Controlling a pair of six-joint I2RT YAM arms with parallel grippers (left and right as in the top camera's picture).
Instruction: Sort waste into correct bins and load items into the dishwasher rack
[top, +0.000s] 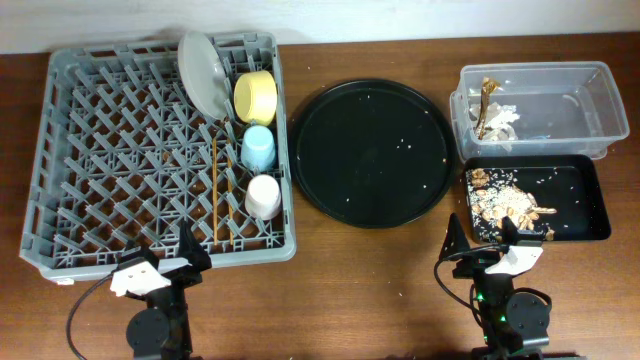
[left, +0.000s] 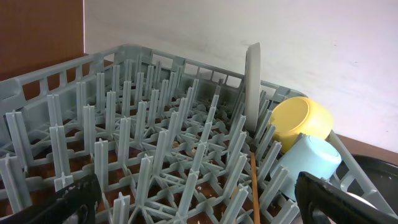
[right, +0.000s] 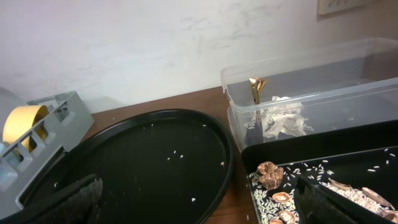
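The grey dishwasher rack (top: 120, 150) holds a grey plate (top: 203, 70) on edge, a yellow bowl (top: 255, 96), a light blue cup (top: 258, 147), a pinkish-white cup (top: 263, 196) and wooden chopsticks (top: 214, 190). The clear tub (top: 560, 110) holds crumpled tissue with a brown scrap (top: 495, 115). The black rectangular tray (top: 580, 200) holds brown crumbly leftovers (top: 505, 205). My left gripper (top: 190, 250) is open and empty at the rack's near edge. My right gripper (top: 482, 235) is open and empty at the near table edge, by the black tray's corner. The left wrist view shows the plate (left: 252, 81), bowl (left: 301, 121) and blue cup (left: 311, 158).
A large round black tray (top: 370, 150) with a few rice grains lies between the rack and the bins. The right wrist view shows it (right: 149, 162), the tub (right: 298, 93) and rice and nut bits in the black tray (right: 280, 193). A pale wall lies behind.
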